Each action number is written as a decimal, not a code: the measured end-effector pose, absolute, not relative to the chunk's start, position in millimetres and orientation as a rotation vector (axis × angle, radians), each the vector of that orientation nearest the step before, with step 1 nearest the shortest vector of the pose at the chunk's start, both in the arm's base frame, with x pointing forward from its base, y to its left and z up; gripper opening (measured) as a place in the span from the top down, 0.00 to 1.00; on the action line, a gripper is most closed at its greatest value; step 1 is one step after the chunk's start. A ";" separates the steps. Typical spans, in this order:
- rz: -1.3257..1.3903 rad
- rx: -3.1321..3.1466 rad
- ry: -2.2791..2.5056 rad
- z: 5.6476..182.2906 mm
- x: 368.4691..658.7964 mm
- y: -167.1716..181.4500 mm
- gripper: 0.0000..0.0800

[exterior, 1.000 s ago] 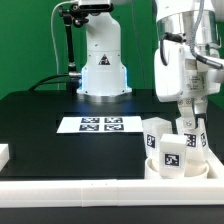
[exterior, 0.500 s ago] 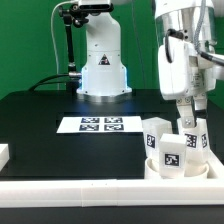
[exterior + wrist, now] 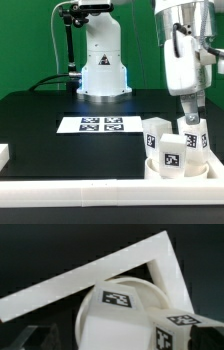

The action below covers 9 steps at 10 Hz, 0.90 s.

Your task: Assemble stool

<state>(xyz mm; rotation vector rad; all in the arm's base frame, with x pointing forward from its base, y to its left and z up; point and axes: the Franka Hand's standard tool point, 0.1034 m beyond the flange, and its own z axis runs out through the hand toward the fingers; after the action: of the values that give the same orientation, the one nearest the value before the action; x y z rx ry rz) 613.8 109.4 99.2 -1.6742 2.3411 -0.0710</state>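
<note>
The stool's round white seat lies at the front on the exterior view's right, against the white rails. Three white tagged legs stand upright on it: one on the left, one in front and one at the back right. My gripper hangs just over the back-right leg, its fingertips at the leg's top. In the wrist view the seat and a tagged leg lie below, and the jaws stand wide apart, on either side of a white part. It looks open.
The marker board lies mid-table in front of the robot base. A long white rail runs along the front and meets a second rail at the corner seen in the wrist view. A small white block sits at the left edge.
The hand has hardly risen, and its fingertips still sit at the top of the back-right leg. The stool has not moved.
</note>
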 end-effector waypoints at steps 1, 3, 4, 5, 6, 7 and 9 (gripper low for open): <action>-0.079 -1.819 2.245 98.8 612.7 107.3 0.19; -0.098 -2.078 2.051 100.9 611.9 103.2 0.19; -0.121 -2.198 1.932 102.4 612.3 101.7 0.19; -0.140 -2.300 1.816 104.0 611.8 101.6 0.19; -0.159 -2.397 1.705 103.9 611.1 101.4 0.19; -0.171 -2.455 1.636 103.8 611.2 101.1 0.19; -0.196 -2.579 1.460 103.8 611.6 98.8 0.19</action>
<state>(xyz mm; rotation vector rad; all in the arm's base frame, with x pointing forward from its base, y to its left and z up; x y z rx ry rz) 611.6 98.8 103.8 -2.5795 1.4604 -0.1958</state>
